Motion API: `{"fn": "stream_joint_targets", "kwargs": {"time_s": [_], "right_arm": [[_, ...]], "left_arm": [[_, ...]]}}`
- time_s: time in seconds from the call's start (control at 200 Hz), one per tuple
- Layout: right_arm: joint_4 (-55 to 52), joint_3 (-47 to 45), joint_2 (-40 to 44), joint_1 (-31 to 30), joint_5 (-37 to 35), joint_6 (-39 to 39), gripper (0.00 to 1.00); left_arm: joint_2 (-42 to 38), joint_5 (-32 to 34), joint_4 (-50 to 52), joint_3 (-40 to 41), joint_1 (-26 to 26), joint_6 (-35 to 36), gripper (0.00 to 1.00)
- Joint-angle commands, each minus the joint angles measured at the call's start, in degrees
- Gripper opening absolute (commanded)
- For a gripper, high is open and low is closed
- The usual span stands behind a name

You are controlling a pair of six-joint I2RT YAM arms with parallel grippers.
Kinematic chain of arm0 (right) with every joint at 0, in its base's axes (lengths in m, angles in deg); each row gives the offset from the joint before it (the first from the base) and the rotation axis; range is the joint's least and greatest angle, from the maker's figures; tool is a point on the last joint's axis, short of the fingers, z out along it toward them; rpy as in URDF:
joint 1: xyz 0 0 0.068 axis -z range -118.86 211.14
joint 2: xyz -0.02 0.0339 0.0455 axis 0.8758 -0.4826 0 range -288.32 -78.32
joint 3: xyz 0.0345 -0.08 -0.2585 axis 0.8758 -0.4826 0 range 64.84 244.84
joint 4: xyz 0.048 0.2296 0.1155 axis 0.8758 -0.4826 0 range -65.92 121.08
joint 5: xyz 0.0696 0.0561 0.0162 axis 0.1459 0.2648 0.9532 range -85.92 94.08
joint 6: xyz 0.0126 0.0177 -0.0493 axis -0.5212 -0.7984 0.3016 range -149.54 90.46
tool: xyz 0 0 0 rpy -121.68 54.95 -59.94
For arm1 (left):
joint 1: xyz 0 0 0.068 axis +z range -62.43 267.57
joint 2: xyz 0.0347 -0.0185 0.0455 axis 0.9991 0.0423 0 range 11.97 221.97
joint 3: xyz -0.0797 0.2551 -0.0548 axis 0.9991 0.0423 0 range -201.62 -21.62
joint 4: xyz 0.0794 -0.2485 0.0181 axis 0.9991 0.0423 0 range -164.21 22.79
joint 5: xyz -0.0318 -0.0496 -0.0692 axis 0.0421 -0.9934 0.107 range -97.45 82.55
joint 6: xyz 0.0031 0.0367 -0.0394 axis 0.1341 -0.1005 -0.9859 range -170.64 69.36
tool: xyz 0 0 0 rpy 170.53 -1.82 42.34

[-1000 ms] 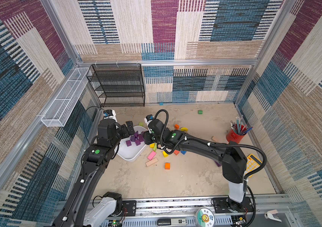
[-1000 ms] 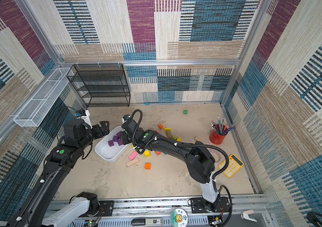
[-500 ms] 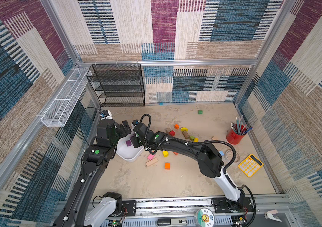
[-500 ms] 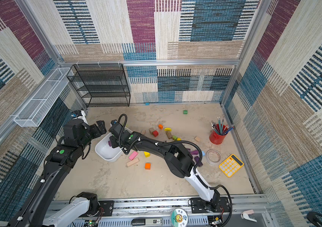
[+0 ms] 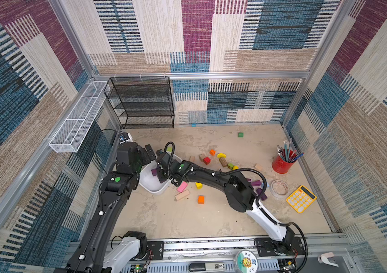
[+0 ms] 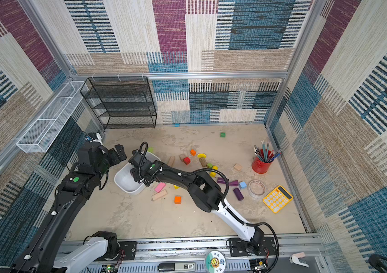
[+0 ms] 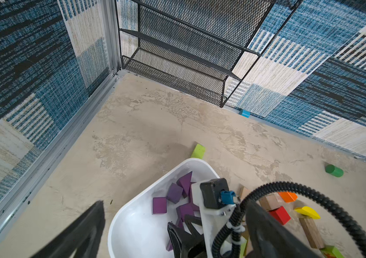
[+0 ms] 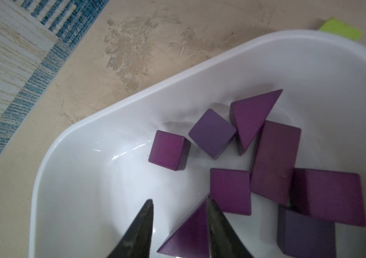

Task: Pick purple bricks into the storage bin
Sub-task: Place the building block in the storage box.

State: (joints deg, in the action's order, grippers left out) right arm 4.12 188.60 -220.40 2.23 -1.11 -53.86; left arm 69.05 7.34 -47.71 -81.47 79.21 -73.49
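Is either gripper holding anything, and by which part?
Left gripper: open, empty. Right gripper straddles a purple wedge in the storage bin, one finger at its edge, a gap at the other; hold cannot be told.

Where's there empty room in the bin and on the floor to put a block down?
Bin: bare at the end away from the lime block; purple bricks crowd the other end. Floor: bare between the lone orange block and the front rail, and before the rack. Crowded between bin and red cup.
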Motion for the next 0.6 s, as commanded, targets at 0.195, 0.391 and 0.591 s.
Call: {"fn": "stream_joint_targets", "kwargs": {"time_s": [0.195,0.391,0.591], "right_arm": [[1.33,-4.40,7.63,0.21,-4.48,0.77,0.47],[3.98,-14.44,15.85,1.38,-7.00,0.09,0.48],[5.69,-27.96,27.07,2.73,-10.89,-1.14,0.49]], "left_arm": [[0.64,-1.48,0.34,-0.69,0.36,-0.88,0.99],[1.28,-3.72,0.61,-1.05,0.45,-0.97,0.99],[2.28,-6.65,0.48,-1.23,0.43,-1.48,0.99]]}}
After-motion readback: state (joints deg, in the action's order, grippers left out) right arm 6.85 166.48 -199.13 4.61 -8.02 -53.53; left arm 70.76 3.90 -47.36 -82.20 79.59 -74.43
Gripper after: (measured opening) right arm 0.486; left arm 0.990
